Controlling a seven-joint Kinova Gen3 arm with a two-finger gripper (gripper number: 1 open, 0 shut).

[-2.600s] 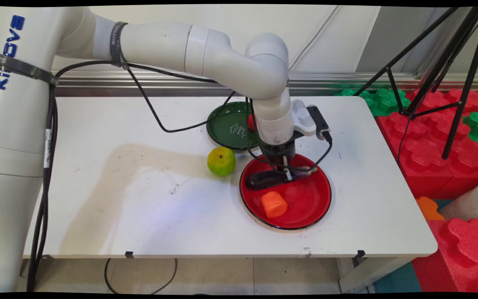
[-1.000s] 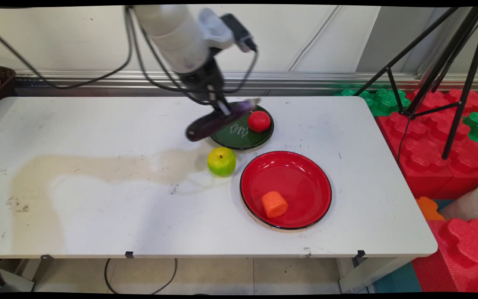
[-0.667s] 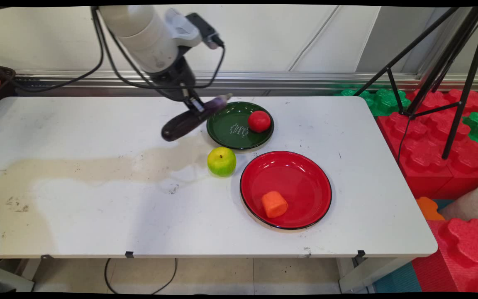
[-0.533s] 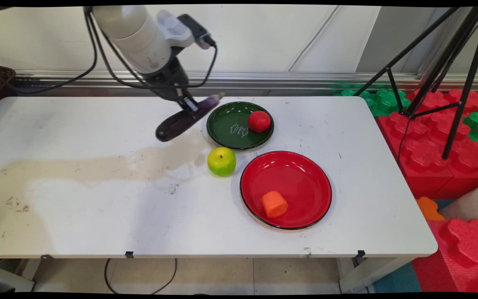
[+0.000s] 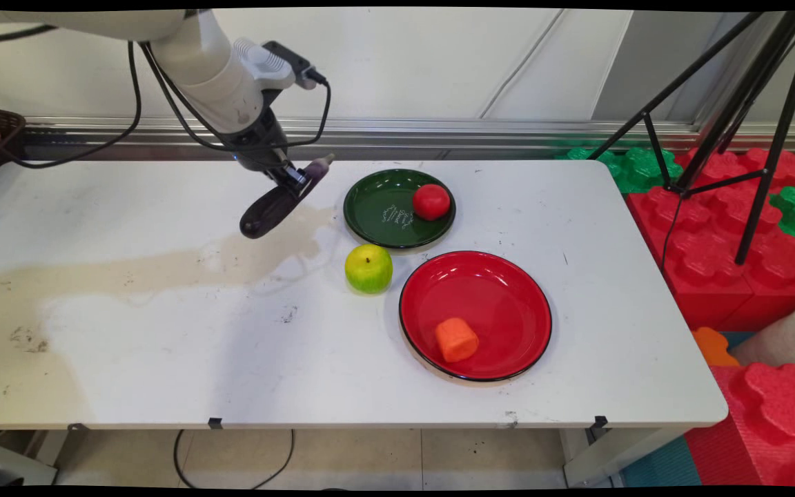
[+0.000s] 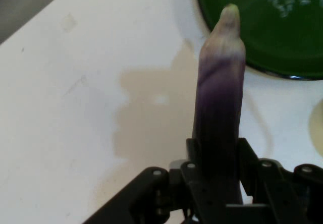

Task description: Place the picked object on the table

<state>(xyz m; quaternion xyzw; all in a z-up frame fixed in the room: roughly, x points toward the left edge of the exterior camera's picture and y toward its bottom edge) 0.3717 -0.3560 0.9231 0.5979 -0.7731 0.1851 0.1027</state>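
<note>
1. Eggplant (image 5: 275,203) (image 6: 220,108) — dark purple, long, paling to a lilac stem end. It hangs clear of the table in the upper left of the main view, tilted with its fat end lower left.
2. Gripper (image 5: 292,181) (image 6: 216,171) — black, fingers clamped across the eggplant's narrow half.

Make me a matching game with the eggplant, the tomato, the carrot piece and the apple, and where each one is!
Things:
1. eggplant
2. tomato
3. carrot piece
4. green apple

Places:
A. on the red plate
B. straight on the white table
C. held in the gripper, above the table
D. on the green plate

Pairs: 1-C, 2-D, 3-A, 4-B
</note>
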